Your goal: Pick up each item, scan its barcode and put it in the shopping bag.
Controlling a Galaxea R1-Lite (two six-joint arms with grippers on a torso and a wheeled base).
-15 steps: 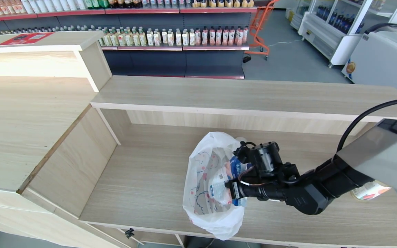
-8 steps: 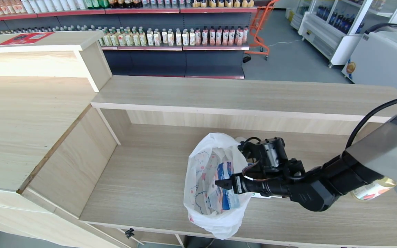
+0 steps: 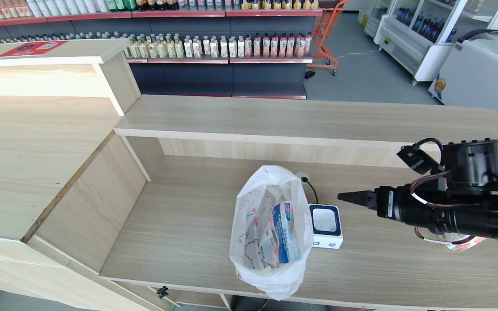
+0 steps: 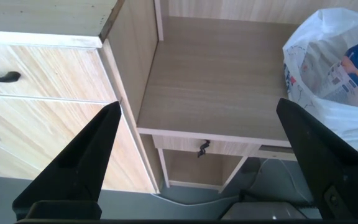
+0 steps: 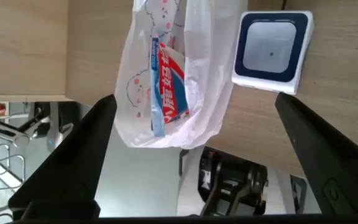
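A white plastic shopping bag (image 3: 270, 278) stands open near the counter's front edge. A blue, red and white packet (image 3: 281, 233) stands inside it among other items. Right beside the bag sits a small white scanner (image 3: 326, 220) with a dark window. My right gripper (image 3: 348, 197) hovers above the counter to the right of the scanner, pointing at the bag, open and empty. The right wrist view shows the bag (image 5: 135, 106), packet (image 5: 169, 87) and scanner (image 5: 272, 50) beyond the right gripper (image 5: 194, 106). My left gripper (image 4: 199, 106) hangs open and high, off the counter's front-left corner.
A bottle with a red-orange label (image 3: 461, 244) lies on the counter under my right arm, partly hidden. A raised ledge (image 3: 301, 121) runs along the back of the counter and a side wall (image 3: 97, 203) closes its left. Drawers (image 4: 36, 106) lie left of the counter.
My right gripper let go of the packet inside the bag, then pulled back to the right and upward. The scanner, hidden behind the arm before, is now uncovered.
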